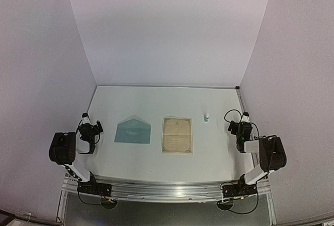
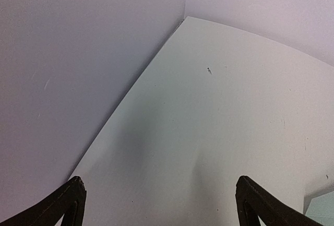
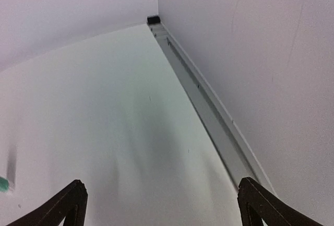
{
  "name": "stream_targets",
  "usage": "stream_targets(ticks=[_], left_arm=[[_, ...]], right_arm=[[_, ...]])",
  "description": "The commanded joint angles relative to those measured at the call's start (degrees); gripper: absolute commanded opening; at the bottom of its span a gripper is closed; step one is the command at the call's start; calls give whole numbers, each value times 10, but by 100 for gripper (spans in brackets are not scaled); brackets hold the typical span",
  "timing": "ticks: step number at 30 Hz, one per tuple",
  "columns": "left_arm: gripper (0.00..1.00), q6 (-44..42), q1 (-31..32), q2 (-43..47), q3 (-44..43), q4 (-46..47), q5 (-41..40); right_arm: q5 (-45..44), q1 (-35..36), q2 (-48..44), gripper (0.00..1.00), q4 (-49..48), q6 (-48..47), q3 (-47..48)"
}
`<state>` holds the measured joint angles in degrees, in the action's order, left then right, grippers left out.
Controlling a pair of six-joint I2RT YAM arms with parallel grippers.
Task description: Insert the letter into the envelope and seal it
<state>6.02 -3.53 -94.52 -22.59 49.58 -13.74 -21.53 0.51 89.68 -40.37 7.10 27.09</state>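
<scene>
The cream letter (image 1: 176, 134) with an ornate border lies flat at the middle of the white table. Just left of it lies the pale teal envelope (image 1: 132, 131), its triangular flap pointing away from me; one corner of the envelope (image 2: 322, 209) shows at the lower right of the left wrist view. My left gripper (image 1: 90, 123) hovers open at the table's left side, left of the envelope, holding nothing. My right gripper (image 1: 238, 123) stands open at the right side, well right of the letter, also empty. Only bare table lies between the left fingertips (image 2: 73, 192) and between the right fingertips (image 3: 250, 189).
A tiny white tube with a teal end (image 1: 206, 117) stands behind and to the right of the letter; its blurred teal tip (image 3: 3, 185) shows at the left edge of the right wrist view. White walls enclose three sides. A metal rail (image 3: 209, 111) runs along the right wall.
</scene>
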Motion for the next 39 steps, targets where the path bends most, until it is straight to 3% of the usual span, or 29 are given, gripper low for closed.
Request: stream_targets(ticks=[1,6,10,12,14,18,21,26,29,35,39], left_arm=[[100,-15,1,34,-4,31,10],[100,-55,2,147,-87,-185,106],[100,-205,52,213,-107,-236,233],[100,-281,105,222,-122,-272,252],[100,-360,156,212,-158,-375,307],[99,-430,251,175,-233,-488,380],[99,-524,328,139,-269,-554,411],[96,-586,426,77,-304,-592,398],[95,-579,467,40,-315,-596,387],[94,-502,490,-18,-312,-547,393],[95,-524,492,-46,-320,-542,403]], right_arm=[[-23,-1,-108,98,199,5,120],[42,-1,-195,98,370,44,234],[194,-1,-231,96,412,89,294],[288,1,-206,92,479,118,357],[312,35,-168,90,545,147,439],[250,187,-60,91,682,121,564],[226,256,38,91,778,161,649],[230,290,147,78,828,272,674],[243,290,187,75,828,311,663],[277,289,270,71,831,313,673],[281,277,314,64,833,306,683]])
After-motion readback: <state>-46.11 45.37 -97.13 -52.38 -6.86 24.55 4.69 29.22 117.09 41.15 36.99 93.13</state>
